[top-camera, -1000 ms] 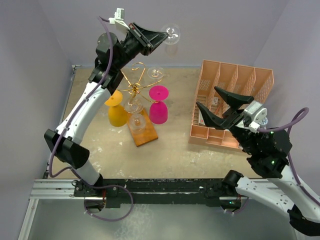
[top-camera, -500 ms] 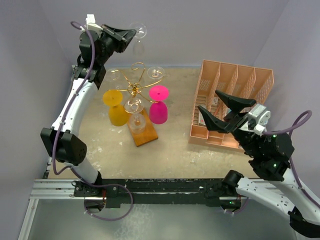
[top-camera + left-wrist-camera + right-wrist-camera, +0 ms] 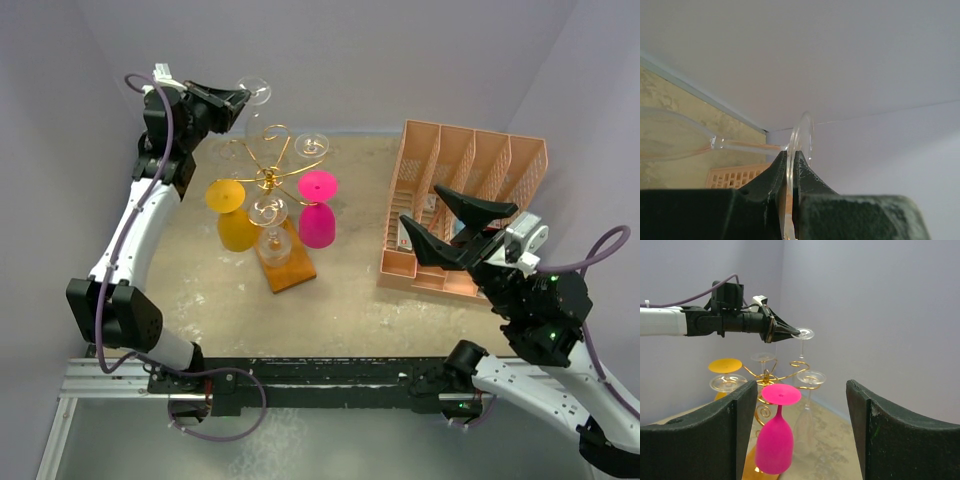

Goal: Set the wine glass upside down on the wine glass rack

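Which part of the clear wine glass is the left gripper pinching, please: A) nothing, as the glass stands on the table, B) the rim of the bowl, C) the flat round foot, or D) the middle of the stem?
C: in the left wrist view the left gripper is shut on the edge of the flat round foot of the wine glass, while the stem and bowl run off to the side, untouched.
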